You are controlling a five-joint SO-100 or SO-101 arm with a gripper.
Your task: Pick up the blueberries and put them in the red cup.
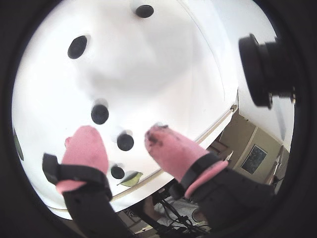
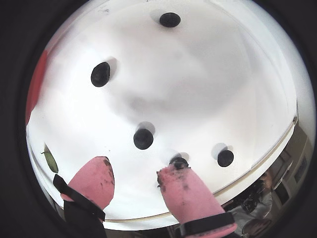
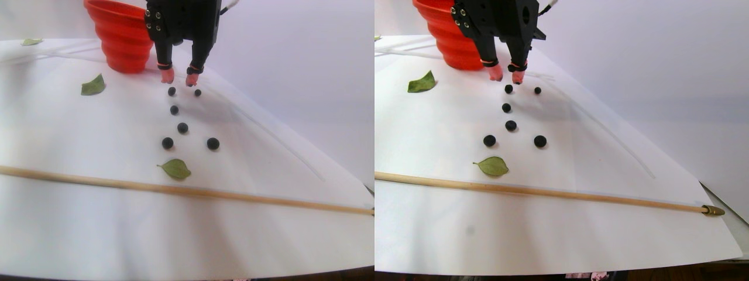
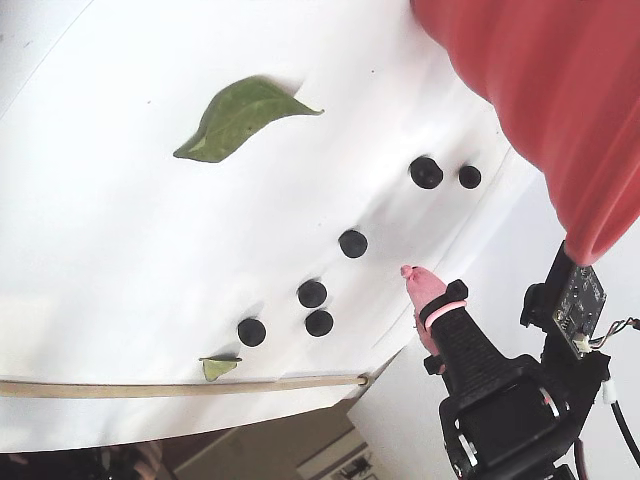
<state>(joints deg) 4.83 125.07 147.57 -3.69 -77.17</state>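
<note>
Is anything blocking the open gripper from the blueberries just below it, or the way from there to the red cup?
Nothing visible does. The gripper hangs open over the nearest blueberries, and the red cup stands right behind them.

The gripper [image 3: 178, 77] has 2 black fingers capped in pink sleeves [image 1: 85, 148], smudged dark at the tips, each cinched by a black band. In the fixed view, lower right, a small circuit board [image 4: 582, 296] with thin cables sits on the black housing.
</note>
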